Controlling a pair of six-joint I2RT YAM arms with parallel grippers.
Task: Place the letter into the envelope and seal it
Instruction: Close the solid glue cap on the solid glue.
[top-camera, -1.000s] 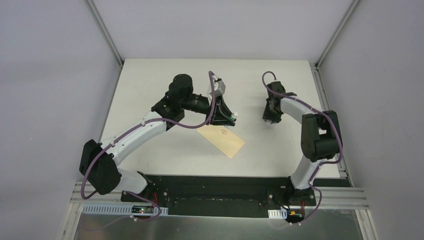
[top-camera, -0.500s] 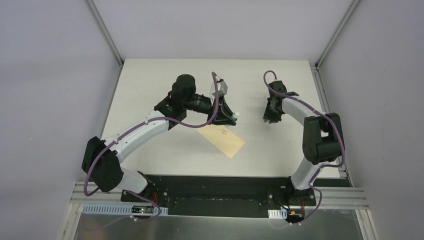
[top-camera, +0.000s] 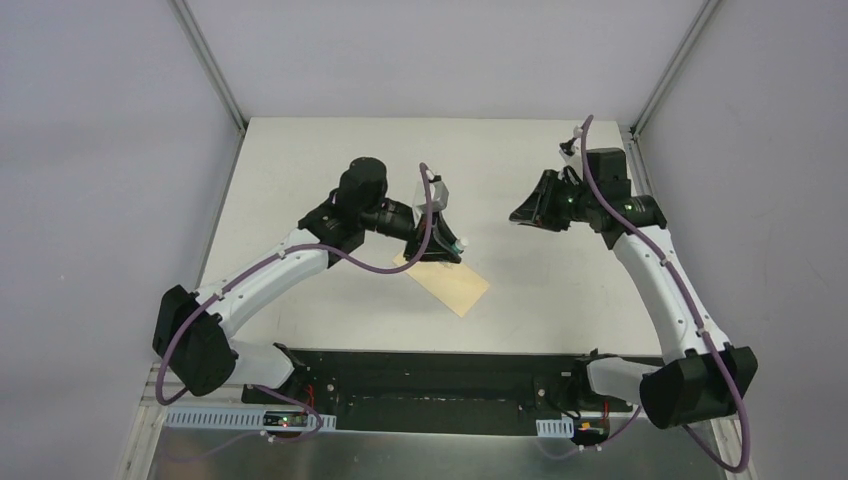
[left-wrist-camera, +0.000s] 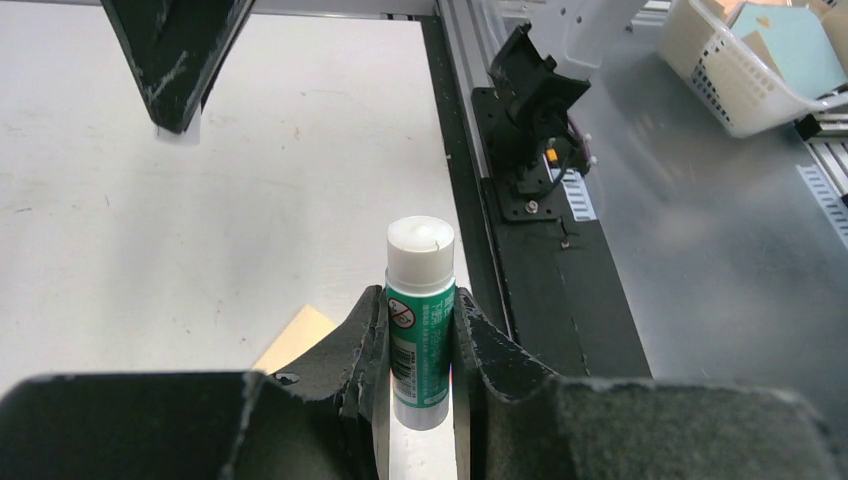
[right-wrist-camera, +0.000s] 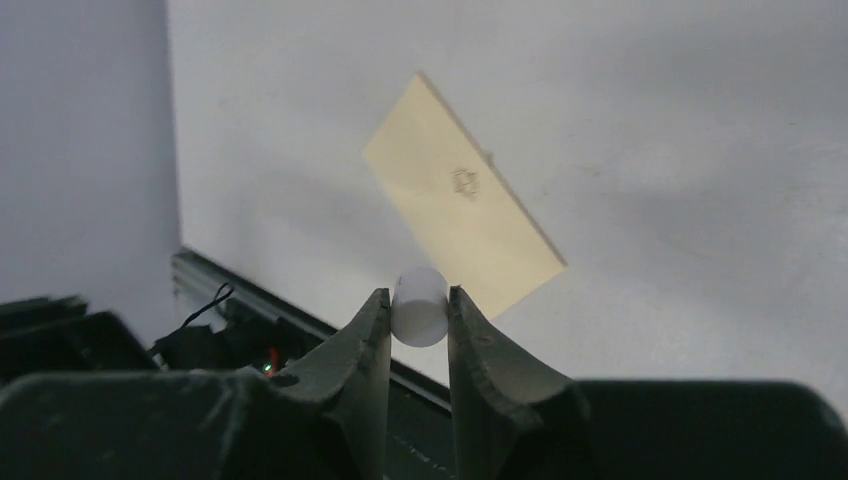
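The envelope (top-camera: 452, 286) lies flat on the white table, a tan rectangle with a small mark on its face; it also shows in the right wrist view (right-wrist-camera: 460, 205), and one corner shows in the left wrist view (left-wrist-camera: 296, 336). No separate cream letter is in view. My left gripper (top-camera: 449, 246) hovers over the envelope's far end, shut on a white-green glue stick (left-wrist-camera: 421, 322) with its white end pointing away. My right gripper (top-camera: 521, 214) is raised to the envelope's right, shut on a small white cylindrical cap (right-wrist-camera: 418, 312).
A black mounting rail (left-wrist-camera: 560, 290) runs along the table's near edge, with grey metal floor beyond. A white basket (left-wrist-camera: 712, 75) sits off the table. Aluminium frame posts (top-camera: 208, 62) and grey walls bound the back and sides.
My right arm has lifted and turned, so its gripper now points left instead of down, carrying the white cap. My left gripper with the glue stick has shifted slightly nearer, over the envelope.
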